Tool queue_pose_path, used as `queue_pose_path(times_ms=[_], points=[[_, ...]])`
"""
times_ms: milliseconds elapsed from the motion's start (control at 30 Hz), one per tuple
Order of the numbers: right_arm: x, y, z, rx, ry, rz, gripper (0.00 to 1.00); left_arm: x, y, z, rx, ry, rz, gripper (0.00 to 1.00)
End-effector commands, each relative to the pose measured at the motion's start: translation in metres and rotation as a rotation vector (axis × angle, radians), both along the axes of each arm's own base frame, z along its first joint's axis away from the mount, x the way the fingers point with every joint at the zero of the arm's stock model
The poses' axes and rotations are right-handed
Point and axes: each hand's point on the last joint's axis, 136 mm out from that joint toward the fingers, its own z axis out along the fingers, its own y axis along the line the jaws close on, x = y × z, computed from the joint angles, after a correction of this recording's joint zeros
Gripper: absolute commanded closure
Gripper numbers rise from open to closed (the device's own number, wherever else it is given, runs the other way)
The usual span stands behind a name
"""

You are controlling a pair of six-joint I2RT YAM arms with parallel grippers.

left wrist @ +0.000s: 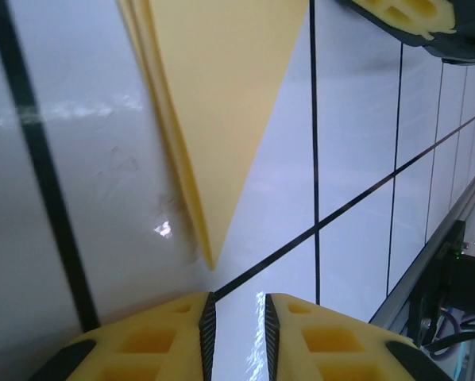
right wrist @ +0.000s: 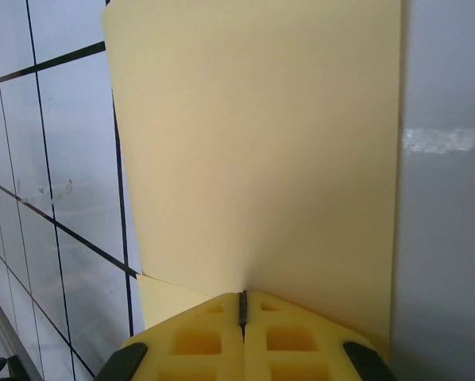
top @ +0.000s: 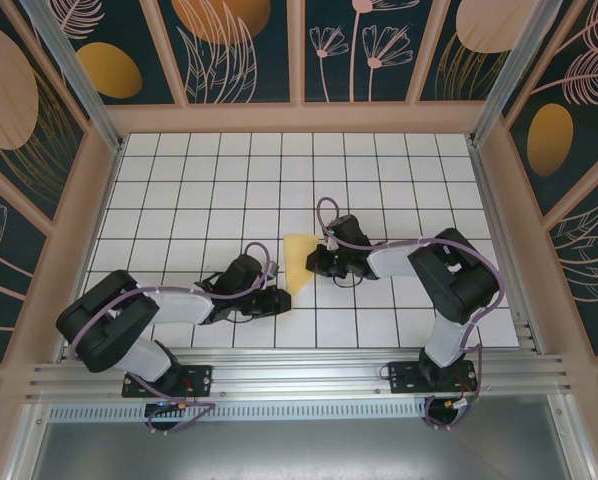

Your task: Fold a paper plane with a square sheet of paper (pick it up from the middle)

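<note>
Mid-fold: our creased paper (top: 299, 262) lies flat at the centre of the table (top: 179, 180), right gripper (right wrist: 242, 295) fingers pressed together on its 3 o'clock edge, left gripper (left wrist: 237, 300) fingers slightly parted, empty, off its 6 o'clock tip; we judge the next crease needs the left to catch a layer.

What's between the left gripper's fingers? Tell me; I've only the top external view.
Observer: Nothing. The left gripper is slightly open; the paper's pointed tip lies ahead of it, untouched.
Operator: Now report the right gripper.
Observer: The right gripper is shut, right at the paper's near edge.
Operator: Describe the fold.
Observer: Stacked layers show along one long edge.
</note>
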Motion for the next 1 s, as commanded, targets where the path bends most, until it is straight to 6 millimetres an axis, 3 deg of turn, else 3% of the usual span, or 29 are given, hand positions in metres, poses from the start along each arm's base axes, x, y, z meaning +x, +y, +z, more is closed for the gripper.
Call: queue_pose_path(times_ms=[0, 200, 400, 567, 700, 967], points=[[-0.001, -0.022, -0.021, -0.137, 0.031, -0.047, 0.97, 0.007, 0.012, 0.007, 0.062, -0.036, 0.058, 0.73], [0.017, -0.007, 0.035, -0.065, -0.076, -0.027, 0.91, 0.041, 0.018, 0.044, 0.091, -0.168, 0.169, 0.71], [0.02, -0.02, 0.075, -0.038, -0.162, -0.074, 0.8, 0.061, 0.021, 0.058, 0.119, -0.208, 0.228, 0.71], [0.012, -0.053, 0.076, -0.031, -0.167, -0.156, 0.7, 0.068, 0.019, 0.057, 0.129, -0.214, 0.239, 0.69], [0.001, -0.063, 0.068, 0.027, -0.131, -0.163, 0.66, 0.071, 0.012, 0.056, 0.109, -0.211, 0.233, 0.69], [-0.001, -0.047, 0.061, 0.144, -0.096, -0.099, 0.56, 0.089, -0.006, 0.052, 0.129, -0.203, 0.215, 0.73]])
